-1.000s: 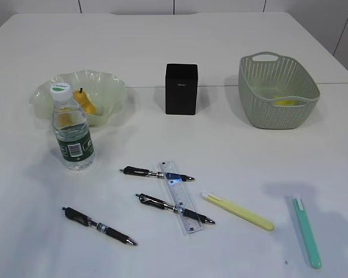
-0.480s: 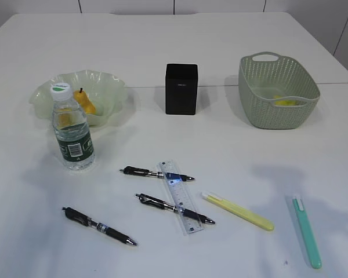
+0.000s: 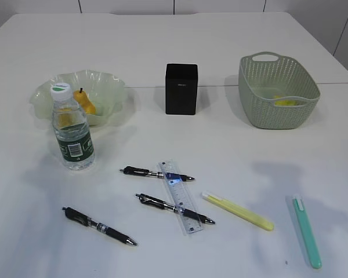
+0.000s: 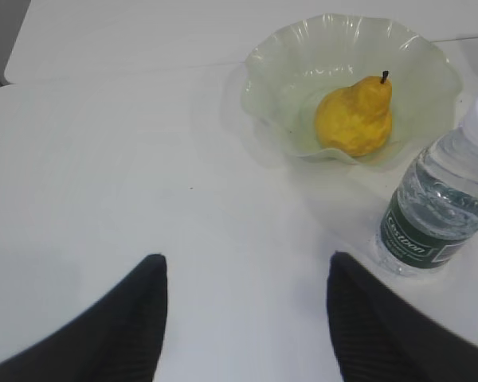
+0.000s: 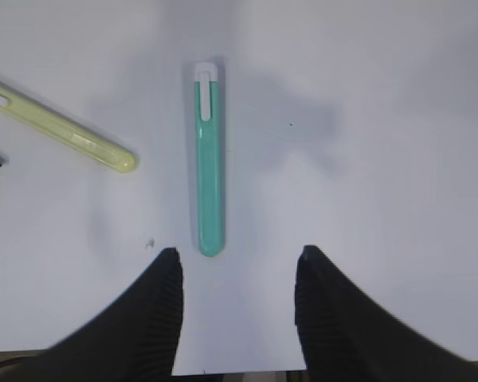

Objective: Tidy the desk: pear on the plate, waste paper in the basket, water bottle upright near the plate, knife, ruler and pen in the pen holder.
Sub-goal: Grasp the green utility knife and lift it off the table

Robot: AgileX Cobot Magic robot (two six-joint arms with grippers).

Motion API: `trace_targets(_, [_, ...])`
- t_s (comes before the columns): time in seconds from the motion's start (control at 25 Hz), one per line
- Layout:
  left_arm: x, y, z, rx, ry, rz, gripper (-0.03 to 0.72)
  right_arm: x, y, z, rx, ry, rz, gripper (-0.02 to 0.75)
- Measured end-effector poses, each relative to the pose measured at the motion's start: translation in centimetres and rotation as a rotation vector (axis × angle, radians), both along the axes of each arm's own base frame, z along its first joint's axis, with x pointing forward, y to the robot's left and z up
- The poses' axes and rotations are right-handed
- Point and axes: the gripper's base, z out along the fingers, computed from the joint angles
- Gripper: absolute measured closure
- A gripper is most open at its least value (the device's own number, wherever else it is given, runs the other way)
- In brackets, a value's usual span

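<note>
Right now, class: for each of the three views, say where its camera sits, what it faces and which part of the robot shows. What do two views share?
Exterior: raised at the desk's near edge, slanting down at the pen holder and basket; dark robot parts at right edge.
Left wrist: above the desk, facing the pear on the plate; open fingers below.
Right wrist: looking down on the teal knife; open fingers below.
Shared: exterior and right wrist both show the teal knife.

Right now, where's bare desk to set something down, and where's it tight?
Free: the far desk behind the pen holder and basket; the strip between the pen holder and the pens; the near-left corner in front of the bottle.
Crowded: front centre, where the ruler crosses two black pens, with the yellow and green knives alongside.
</note>
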Motion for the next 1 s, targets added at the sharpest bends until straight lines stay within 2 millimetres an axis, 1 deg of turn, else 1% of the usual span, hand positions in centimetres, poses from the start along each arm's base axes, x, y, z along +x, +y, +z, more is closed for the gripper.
trace_targets(0.24, [-0.1,0.0,-0.1,0.0,0.023,0.001,0.241,2.6,0.4,0.1,0.034,0.017,-0.011,0.389])
trace_targets(0.4, [-0.2,0.0,-0.2,0.0,0.032,0.002,0.241,3.9,0.7,-0.1,0.061,0.016,-0.022,0.389])
trace_targets(0.72, [-0.5,0.0,-0.6,0.0,0.083,0.004,0.241,5.0,1.0,0.3,0.107,-0.079,-0.044,0.389])
trace_targets(0.84, [-0.5,0.0,-0.6,-0.002,0.089,0.005,0.241,5.2,1.0,-0.1,0.102,-0.065,-0.027,0.389])
trace_targets(1.0, [-0.5,0.0,-0.6,-0.002,0.093,0.005,0.247,5.9,1.2,-1.1,0.106,0.025,-0.02,0.389])
